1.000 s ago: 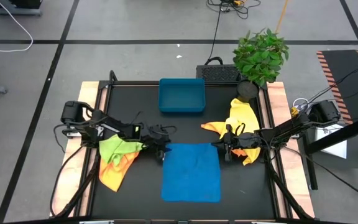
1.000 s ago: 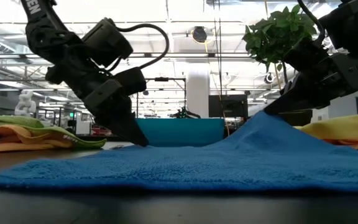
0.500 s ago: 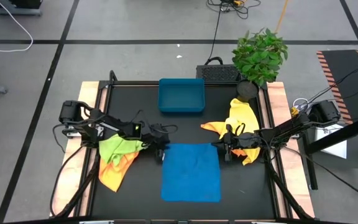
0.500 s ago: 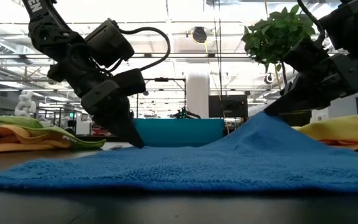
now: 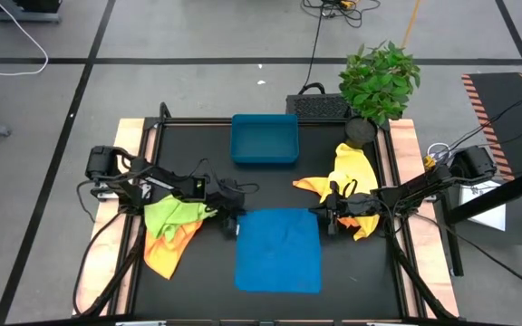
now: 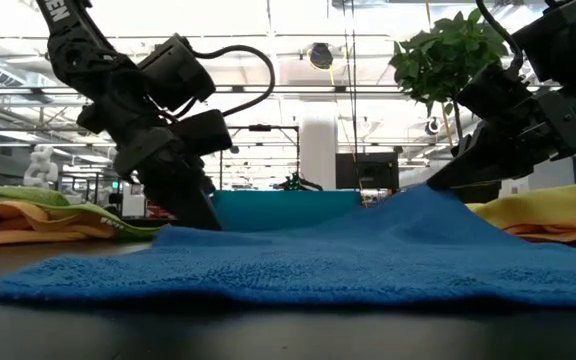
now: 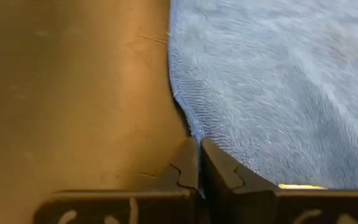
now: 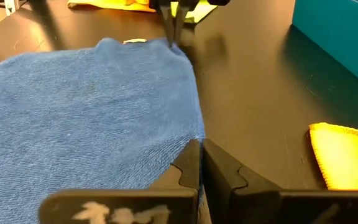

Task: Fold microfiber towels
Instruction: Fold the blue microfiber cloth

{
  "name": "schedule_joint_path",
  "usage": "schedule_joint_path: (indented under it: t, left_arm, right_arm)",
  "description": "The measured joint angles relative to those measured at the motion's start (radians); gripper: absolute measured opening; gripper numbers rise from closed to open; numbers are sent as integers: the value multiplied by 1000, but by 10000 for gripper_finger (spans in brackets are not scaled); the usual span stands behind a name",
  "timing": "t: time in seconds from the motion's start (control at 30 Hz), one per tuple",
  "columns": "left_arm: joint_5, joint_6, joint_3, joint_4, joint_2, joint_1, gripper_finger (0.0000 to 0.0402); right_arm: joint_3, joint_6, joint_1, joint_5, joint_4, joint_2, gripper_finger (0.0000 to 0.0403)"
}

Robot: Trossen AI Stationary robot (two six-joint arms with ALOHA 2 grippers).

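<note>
A blue microfiber towel (image 5: 278,251) lies spread on the black table between my two grippers. My left gripper (image 5: 232,220) is shut on its far left corner, and my right gripper (image 5: 326,221) is shut on its far right corner. In the low view the right corner (image 6: 423,195) stands well above the table, while the left corner (image 6: 173,233) is only just raised. Lime green and orange towels (image 5: 170,228) lie heaped under my left arm. Yellow and orange towels (image 5: 350,172) lie heaped by my right arm. My left gripper pinches the blue towel's far left corner (image 7: 193,132) between its two fingers, which slant down from the table's left. That corner is barely off the table. My right gripper pinches the towel's far right corner (image 8: 193,138) between its two fingers, coming in from the table's right at a shallow downward slant. The corner is raised and the cloth slopes down from it to the table.
A rigid blue tray (image 5: 265,139) stands at the table's far middle. A potted plant (image 5: 379,81) stands at the far right corner. Bare black table (image 5: 188,290) shows near the front edge on both sides of the blue towel.
My left gripper has stayed in place, tipped a little and shut on the blue towel's far left corner. That corner now stands slightly raised, where before it lay flat. My right gripper has kept still with its corner held up.
</note>
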Motion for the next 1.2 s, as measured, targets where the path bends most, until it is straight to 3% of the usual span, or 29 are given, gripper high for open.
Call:
schedule_joint_path:
  t: [0.17,0.4,0.47,0.57,0.67,0.9,1.2]
  left_arm:
    - [-8,54,23,-78,-66,-5,4]
    - [-211,130,76,-251,-204,-13,2]
    - [-259,152,87,-255,-229,-20,2]
    - [-319,187,88,-273,-288,-24,1]
    - [-329,194,87,-292,-325,-24,1]
    - [-361,220,89,-286,-363,-80,1]
    - [-458,212,99,-399,-366,-213,0]
  right_arm:
    - [0,-6,-1,1,19,0,0]
    - [3,-36,-24,3,34,-35,0]
    - [27,-49,-40,15,-49,-59,0]
    - [132,-49,-73,31,-310,-74,0]
    - [229,-62,-84,30,-483,-76,0]
    - [298,-152,-70,30,-507,-99,0]
    - [307,-154,-24,28,-522,-122,0]
